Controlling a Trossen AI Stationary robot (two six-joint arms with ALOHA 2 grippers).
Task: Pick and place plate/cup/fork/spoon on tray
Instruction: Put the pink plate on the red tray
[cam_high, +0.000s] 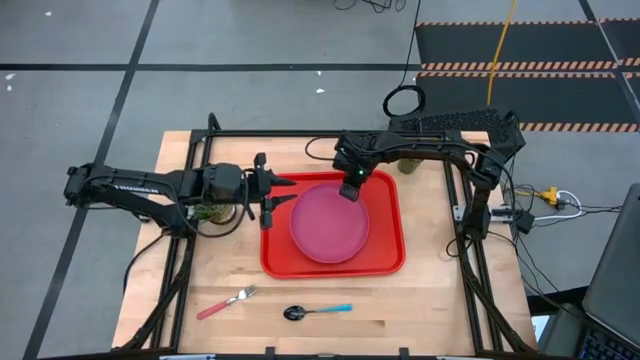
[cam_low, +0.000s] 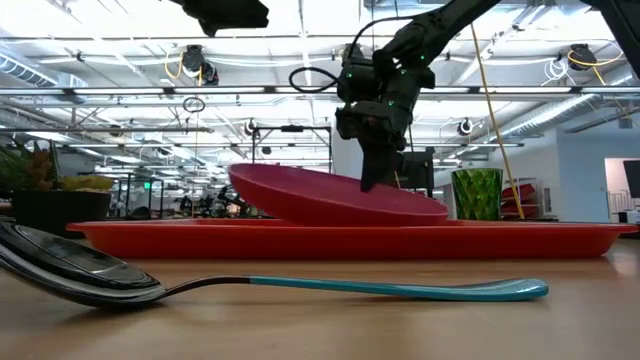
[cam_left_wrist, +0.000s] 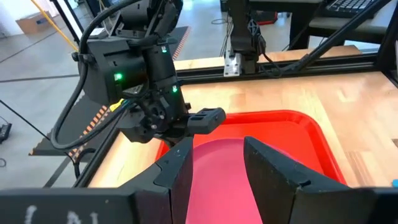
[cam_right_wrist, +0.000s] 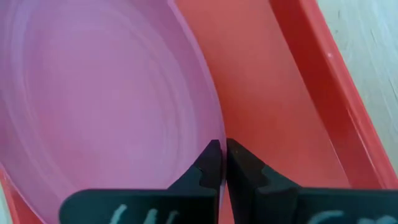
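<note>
The pink plate (cam_high: 330, 228) sits tilted on the red tray (cam_high: 385, 262). In the low view its left side (cam_low: 245, 176) is raised and its right side (cam_low: 435, 211) is down on the tray. My right gripper (cam_high: 350, 190) is shut on the plate's far rim. My left gripper (cam_high: 274, 198) hangs open over the tray's left rim and touches nothing. The fork (cam_high: 228, 302) and the spoon (cam_high: 318, 311) lie flat on the table in front of the tray. The green cup (cam_low: 478, 193) stands upright beyond the tray's far right corner. My right gripper pinches the plate's raised rim (cam_right_wrist: 208, 118) at its far side, one finger inside the plate and one outside. The fingers (cam_low: 372, 180) slant down from above. The plate hangs tilted in the hold, with its opposite side resting on the tray.
A small potted plant (cam_high: 208, 213) stands under my left arm, left of the tray. Black frame rails (cam_high: 300, 133) run along the table's far edge and both sides. Bare wood lies to the right of the tray and around the cutlery.
</note>
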